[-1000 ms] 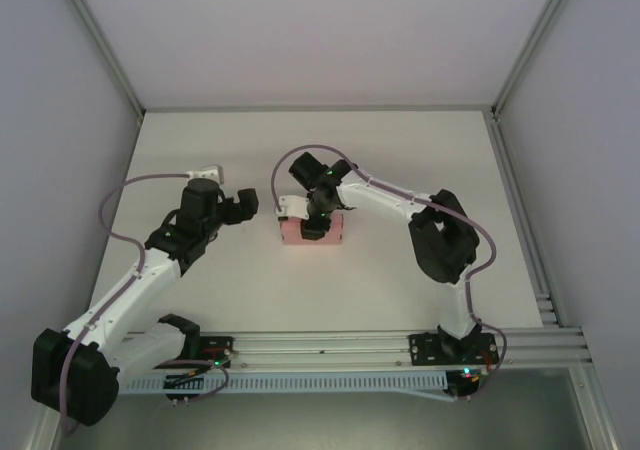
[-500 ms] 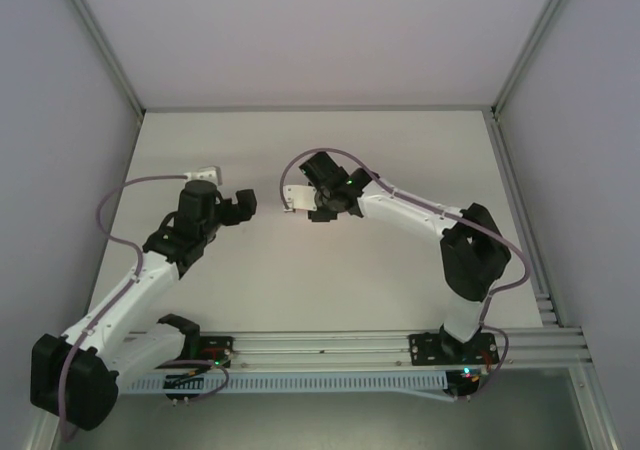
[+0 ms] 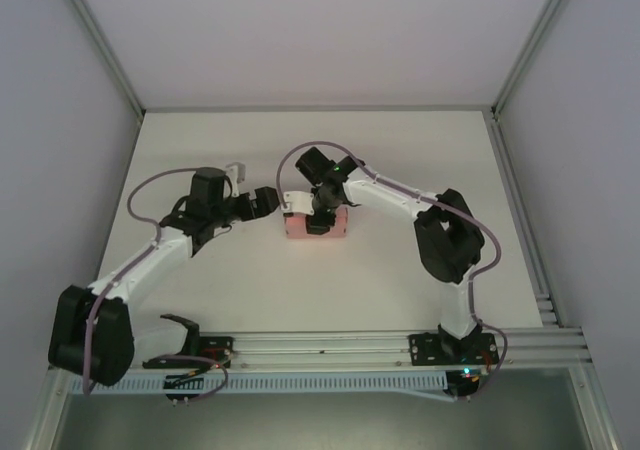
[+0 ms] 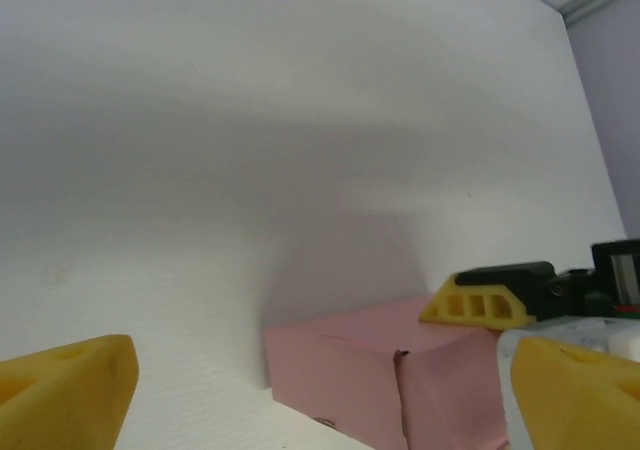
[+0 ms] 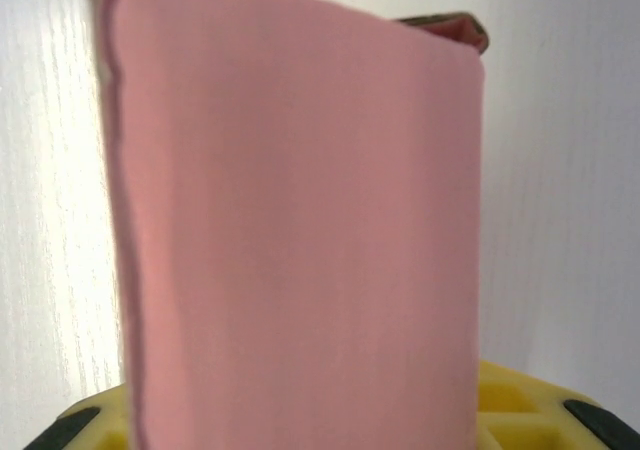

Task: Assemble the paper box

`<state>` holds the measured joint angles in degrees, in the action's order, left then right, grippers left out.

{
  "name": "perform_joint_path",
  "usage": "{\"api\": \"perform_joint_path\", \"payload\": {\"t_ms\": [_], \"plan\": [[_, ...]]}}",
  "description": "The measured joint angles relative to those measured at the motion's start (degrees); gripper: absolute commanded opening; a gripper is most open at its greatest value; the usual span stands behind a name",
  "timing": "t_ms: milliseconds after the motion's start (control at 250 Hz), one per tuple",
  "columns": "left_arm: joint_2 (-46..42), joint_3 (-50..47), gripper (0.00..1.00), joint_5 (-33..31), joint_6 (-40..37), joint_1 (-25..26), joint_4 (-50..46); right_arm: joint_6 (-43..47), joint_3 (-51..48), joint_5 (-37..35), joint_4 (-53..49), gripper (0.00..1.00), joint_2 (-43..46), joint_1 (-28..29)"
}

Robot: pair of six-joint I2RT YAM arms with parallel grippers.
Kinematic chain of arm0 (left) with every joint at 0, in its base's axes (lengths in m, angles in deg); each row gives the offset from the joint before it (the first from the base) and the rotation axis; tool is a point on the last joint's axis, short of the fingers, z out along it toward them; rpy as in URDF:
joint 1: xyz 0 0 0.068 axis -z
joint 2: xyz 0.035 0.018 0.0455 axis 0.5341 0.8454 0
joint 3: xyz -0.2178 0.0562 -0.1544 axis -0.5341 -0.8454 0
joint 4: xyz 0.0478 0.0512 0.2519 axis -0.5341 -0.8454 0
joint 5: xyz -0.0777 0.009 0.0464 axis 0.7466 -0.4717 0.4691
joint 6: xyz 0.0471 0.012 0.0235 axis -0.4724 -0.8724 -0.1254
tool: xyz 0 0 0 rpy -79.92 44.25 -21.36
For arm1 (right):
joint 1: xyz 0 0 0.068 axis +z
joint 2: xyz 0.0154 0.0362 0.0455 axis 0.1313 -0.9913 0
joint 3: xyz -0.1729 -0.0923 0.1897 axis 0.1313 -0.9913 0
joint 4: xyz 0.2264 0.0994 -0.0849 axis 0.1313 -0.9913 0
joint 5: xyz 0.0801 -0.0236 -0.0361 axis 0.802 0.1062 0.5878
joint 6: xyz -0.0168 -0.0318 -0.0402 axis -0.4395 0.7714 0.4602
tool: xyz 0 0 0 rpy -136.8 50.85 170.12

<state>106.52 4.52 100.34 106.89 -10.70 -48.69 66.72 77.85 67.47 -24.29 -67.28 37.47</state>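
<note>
The paper box [image 3: 300, 229] is a small pale pink folded box resting on the white table near its middle. My right gripper [image 3: 318, 220] comes down on it from above and is shut on the paper box [image 5: 300, 220], with yellow fingers [image 5: 525, 400] showing at either side of the card. My left gripper [image 3: 268, 202] hovers just left of the box, open, with nothing between its yellow fingertips [image 4: 70, 390]. In the left wrist view the paper box [image 4: 350, 370] lies straight ahead, one corner seam slightly gaping, and a yellow finger of the right gripper [image 4: 480, 302] rests on its top.
The white table [image 3: 400, 150] is walled by grey panels left, right and behind. An aluminium rail [image 3: 330, 345] carrying both arm bases runs along the near edge. The right arm's elbow [image 3: 445, 235] stands right of the box.
My left arm has swung right, bringing its gripper close beside the box. The right gripper, which was raised with the box hidden half a second ago, is back down with the box on the table.
</note>
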Motion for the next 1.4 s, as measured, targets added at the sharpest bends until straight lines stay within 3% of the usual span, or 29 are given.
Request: {"api": "perform_joint_path", "payload": {"t_ms": [144, 236, 387, 882, 1122, 1222, 1398], "plan": [[3.2, -0.7, 0.91, 4.0, 1.3, -0.6, 4.5, -1.3, -1.2, 1.5, 0.6, 0.44, -0.2, -0.9], [4.1, -1.1, 0.91, 5.7, 1.9, -0.8, 6.8, -2.1, -3.0, 1.9, 2.8, 0.57, 0.7, -1.2], [5.0, -3.4, 0.91, 8.3, 2.2, -1.5, 9.2, -3.0, -5.7, 2.5, 5.2, 0.70, 1.3, -1.3], [5.4, -4.7, 0.94, 11.4, 1.5, -2.4, 9.1, -5.4, -8.2, 5.6, 12.8, 0.99, 7.4, -3.5], [5.4, -4.7, 0.94, 12.1, -0.3, -2.4, 8.6, -8.1, -14.6, 10.3, 16.6, 1.00, 15.2, -6.1], [5.4, -4.7, 0.94, 12.8, -1.2, -1.8, 8.7, -15.3, -20.7, 9.1, 23.2, 1.00, 20.7, -7.5], [6.8, -4.6, 0.90, 13.7, -2.8, 0.4, 8.7, -34.1, -24.8, 0.5, 31.2, 0.92, 26.7, -10.1]]}}
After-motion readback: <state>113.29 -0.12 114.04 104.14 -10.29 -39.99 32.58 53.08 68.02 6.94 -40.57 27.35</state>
